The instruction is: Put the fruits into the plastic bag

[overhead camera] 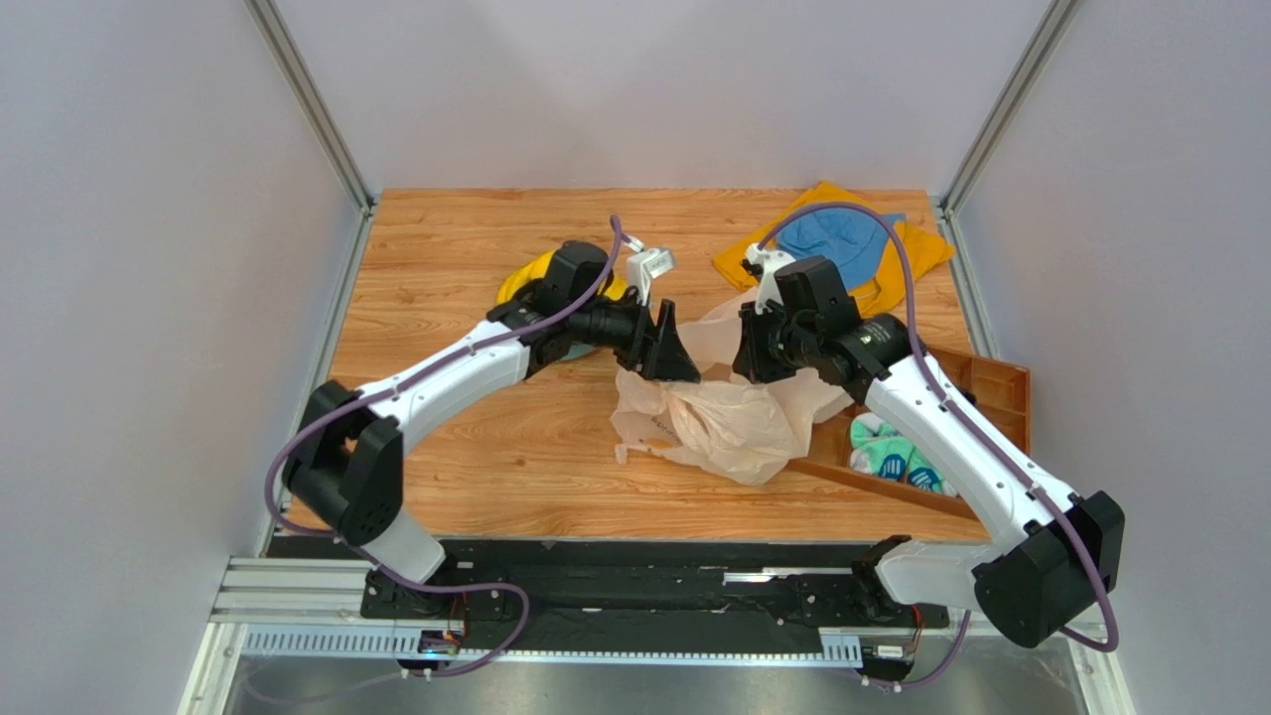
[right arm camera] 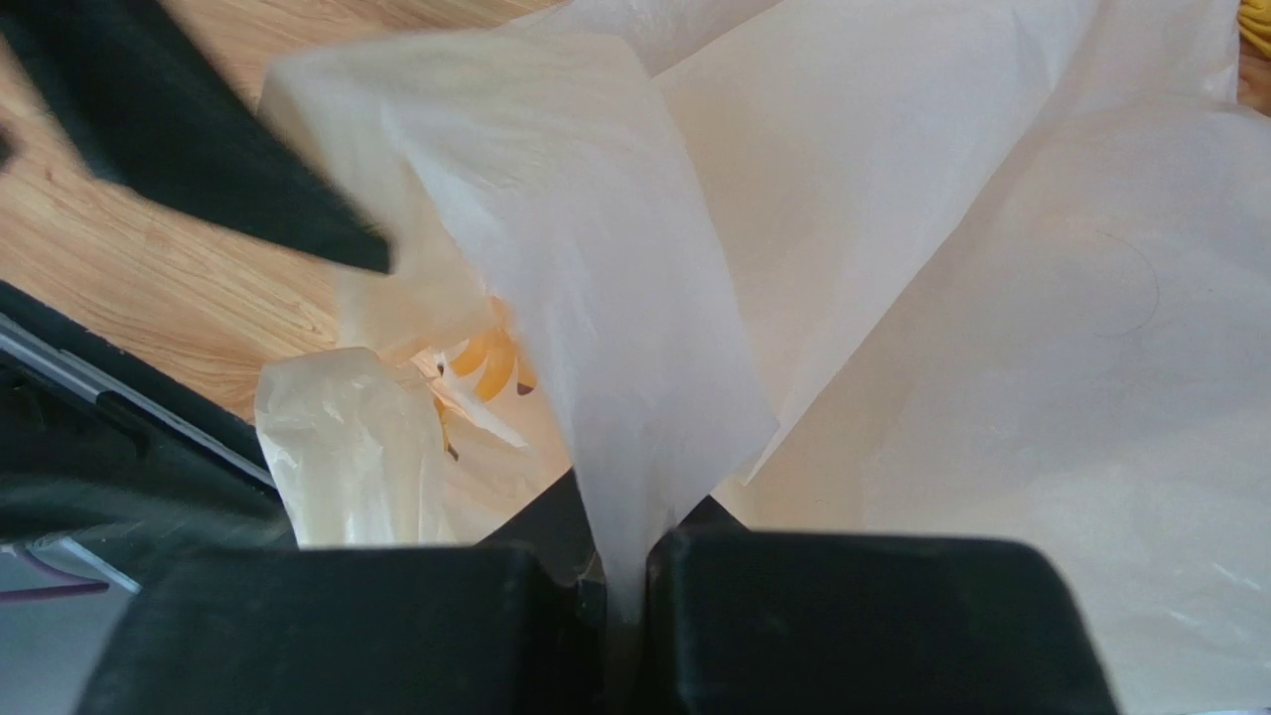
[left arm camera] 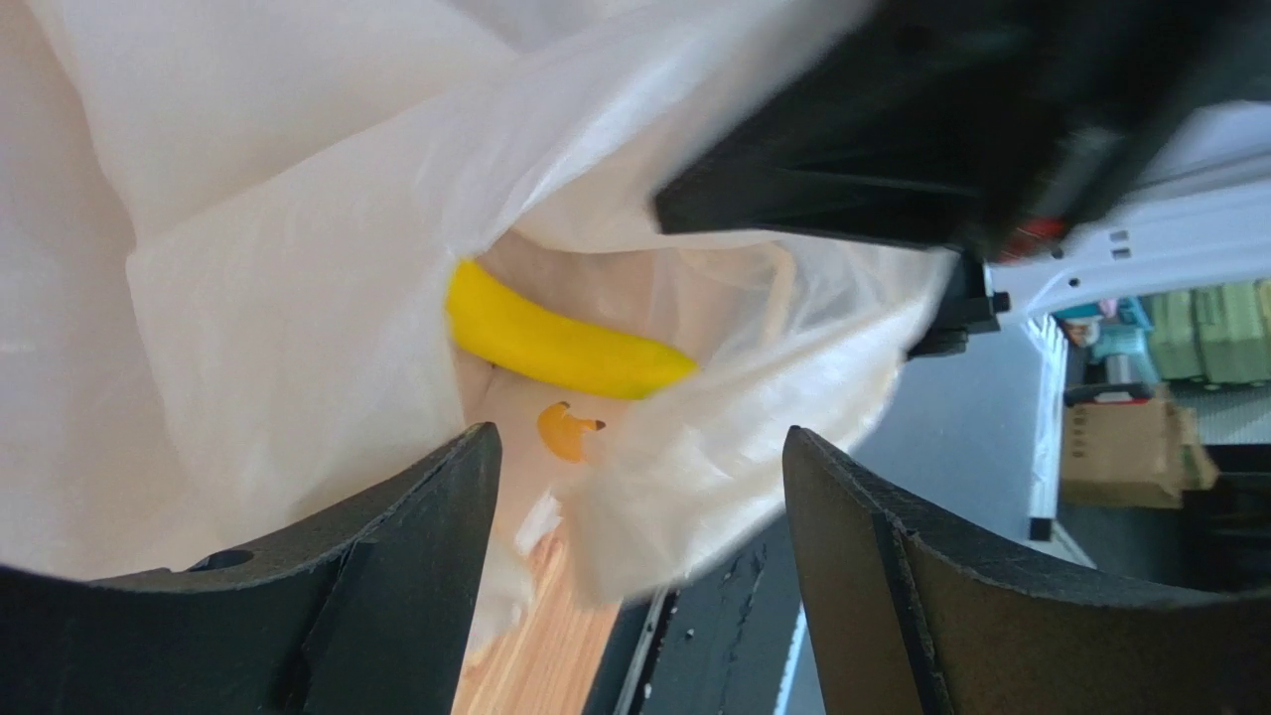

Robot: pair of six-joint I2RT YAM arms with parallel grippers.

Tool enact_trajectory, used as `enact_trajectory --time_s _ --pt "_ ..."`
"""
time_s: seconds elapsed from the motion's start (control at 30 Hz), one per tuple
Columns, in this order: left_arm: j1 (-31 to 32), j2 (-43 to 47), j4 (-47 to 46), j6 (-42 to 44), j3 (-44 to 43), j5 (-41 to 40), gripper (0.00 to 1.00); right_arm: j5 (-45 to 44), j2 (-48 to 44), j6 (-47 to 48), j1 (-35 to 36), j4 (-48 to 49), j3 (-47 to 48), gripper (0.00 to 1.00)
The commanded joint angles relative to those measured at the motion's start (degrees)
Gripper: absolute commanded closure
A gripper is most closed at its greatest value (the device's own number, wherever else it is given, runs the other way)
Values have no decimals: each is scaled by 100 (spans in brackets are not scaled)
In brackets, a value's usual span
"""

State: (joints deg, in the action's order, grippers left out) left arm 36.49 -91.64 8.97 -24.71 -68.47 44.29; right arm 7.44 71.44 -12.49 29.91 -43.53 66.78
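Pinches a fold of bag (right arm camera: 895,298) tight between right fingers (right arm camera: 627,574), lower centre, seemingly to hold the mouth up; spreads left fingers (left arm camera: 642,447) wide and empty at that mouth, likely for a drop; shows a banana (left arm camera: 560,346) inside, mid-frame; leaves a yellow basket (overhead camera: 525,277) beyond, upper left of desk (overhead camera: 448,447).

A robotics lab test cell is indicated: a wood-grain surface (overhead camera: 478,447) is enclosed by plain grey panels (overhead camera: 135,298) framed in aluminium posts (overhead camera: 317,112), and a left arm (overhead camera: 448,373) and a right arm (overhead camera: 955,440) are bolted to a metal rail (overhead camera: 299,604) along the bottom edge. A cardboard box (left arm camera: 1119,447) is glimpsed at the right edge of the left wrist view.
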Motion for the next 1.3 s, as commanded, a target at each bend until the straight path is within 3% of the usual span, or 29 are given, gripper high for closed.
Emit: enact_trajectory --time_s 0.0,0.1,0.2,0.33,0.47,0.97,1.13,1.23,1.27 --pt "104 1434 -912 642 464 -8 22 -182 124 -87 -21 204 36 100" --pt "104 2260 -1214 888 992 -586 20 -199 160 -122 -29 204 72 100" --pt "95 2824 -924 1038 1414 -1833 15 -173 169 -131 -29 204 124 100" --pt "95 2941 -414 1144 1792 -2477 11 -147 142 -96 -29 240 142 100" --pt "86 2468 -46 969 1890 -2987 11 2 133 -52 -29 275 133 100" --pt "86 1299 -783 836 2092 -2926 13 82 -34 10 -29 248 133 100" --pt "86 1008 -1256 827 2092 -2769 21 82 -42 71 -29 196 194 100" --pt "95 928 -1555 801 2109 -2488 37 64 -34 89 -29 161 195 100" --pt "86 937 -1617 792 2118 -2435 50 56 -34 80 -29 160 186 100"
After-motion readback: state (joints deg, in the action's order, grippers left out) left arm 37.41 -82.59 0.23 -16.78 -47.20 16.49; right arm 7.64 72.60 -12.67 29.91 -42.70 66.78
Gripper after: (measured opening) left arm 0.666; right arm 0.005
